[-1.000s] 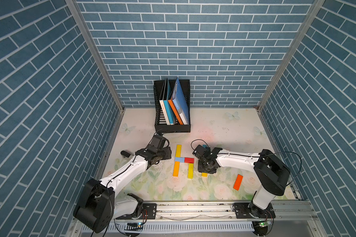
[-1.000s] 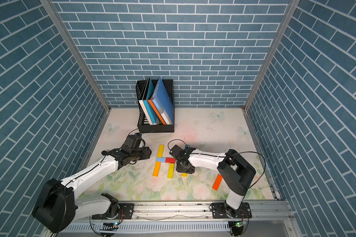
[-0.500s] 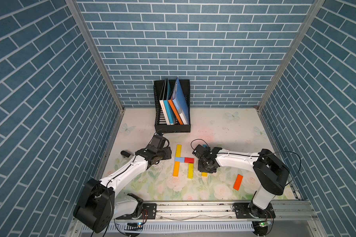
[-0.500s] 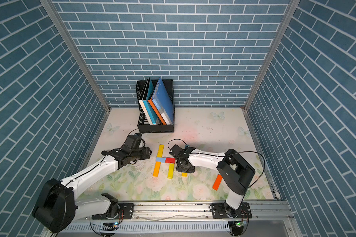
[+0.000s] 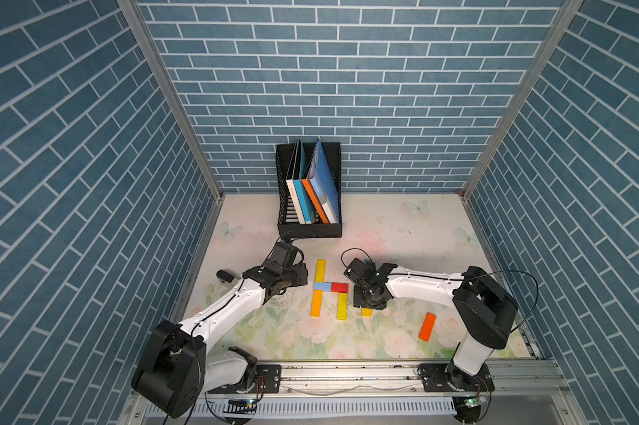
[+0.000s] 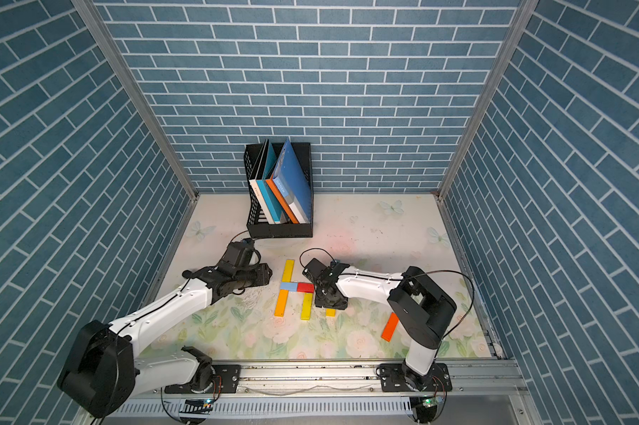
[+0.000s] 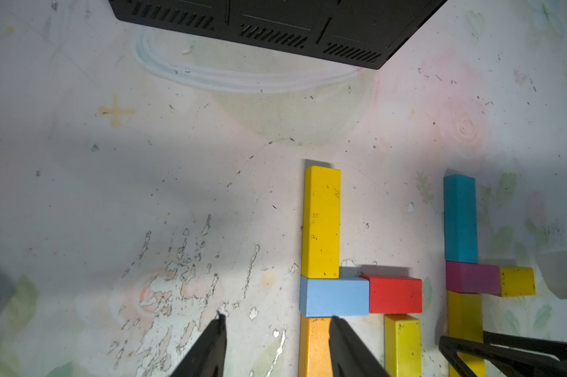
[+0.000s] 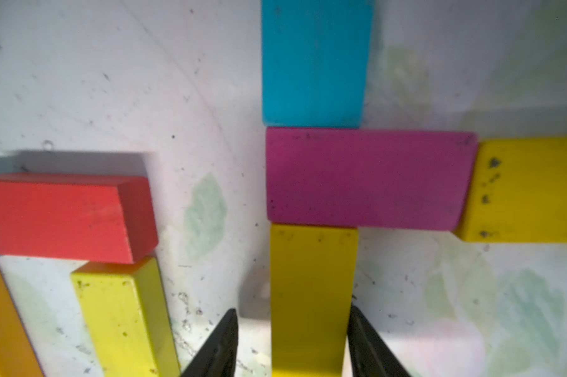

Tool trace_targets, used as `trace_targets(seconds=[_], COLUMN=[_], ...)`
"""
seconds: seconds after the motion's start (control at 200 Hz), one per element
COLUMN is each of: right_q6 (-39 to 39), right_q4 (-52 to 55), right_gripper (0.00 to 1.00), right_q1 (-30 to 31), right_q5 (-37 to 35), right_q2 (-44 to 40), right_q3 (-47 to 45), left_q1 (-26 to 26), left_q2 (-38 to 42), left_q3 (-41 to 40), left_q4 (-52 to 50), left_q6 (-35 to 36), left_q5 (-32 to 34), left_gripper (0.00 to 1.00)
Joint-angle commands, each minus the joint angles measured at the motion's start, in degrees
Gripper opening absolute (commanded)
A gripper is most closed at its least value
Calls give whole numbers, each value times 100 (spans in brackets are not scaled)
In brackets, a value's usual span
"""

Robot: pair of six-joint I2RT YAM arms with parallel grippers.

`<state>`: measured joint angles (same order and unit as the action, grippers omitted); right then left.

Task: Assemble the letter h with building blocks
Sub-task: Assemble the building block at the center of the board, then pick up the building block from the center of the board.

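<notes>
The letter h (image 5: 331,287) lies flat mid-table: a yellow block (image 7: 321,222) and an orange block (image 7: 313,346) as stem, light blue (image 7: 334,297) and red (image 7: 395,295) across, and a yellow leg (image 7: 401,342). My left gripper (image 7: 277,321) hovers open at the stem's left with nothing between its fingers. To the right lies a second group: teal (image 8: 313,62), magenta (image 8: 370,178), a short yellow (image 8: 530,189) and a long yellow block (image 8: 313,287). My right gripper (image 8: 292,311) stands open astride that long yellow block, one finger touching it.
A black file rack (image 5: 309,232) with upright books stands at the back, just behind the left arm. A loose orange-red block (image 5: 427,326) lies at the front right near the right arm's base. Brick-patterned walls close in three sides.
Neither arm has visibly moved. My right gripper's jaws now stand apart around the long yellow block.
</notes>
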<state>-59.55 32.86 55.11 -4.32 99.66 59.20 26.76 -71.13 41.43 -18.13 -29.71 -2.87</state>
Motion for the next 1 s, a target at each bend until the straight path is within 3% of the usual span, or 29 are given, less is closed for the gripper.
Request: trace_targets(seconds=[0.0,0.16,0.365,0.53,0.745,0.93,0.995], right_q6=[7,-5,-212,-355,-207,-55,-50], right_q4=[172,286,1044,1389,1190,986,1033], right_gripper=[48,56,70,76,75,61,60], right_q1=[-14,-2,43,-631,-1524,-1769,-1785], right_q5=[-43,-110,-828,-787,-243,-27,-73], right_q2=[212,159,-885,-2079,-3403,-3381,-3332], right_q3=[-57,1,274,-857,-2424,-2909,-2924], left_q1=[-24,-27,-25,-24,-30,-30,-23], left_q2=[106,117,108,147,145,126,135], left_q3=[-56,-51,-49,-64,-61,-63,-71], left_q4=[20,20,20,24,29,15,18], left_q6=[71,75,74,77,72,73,79], left_q5=[-28,-29,-29,-18,-29,-22,-12], left_gripper=[55,55,55,55,55,55,55])
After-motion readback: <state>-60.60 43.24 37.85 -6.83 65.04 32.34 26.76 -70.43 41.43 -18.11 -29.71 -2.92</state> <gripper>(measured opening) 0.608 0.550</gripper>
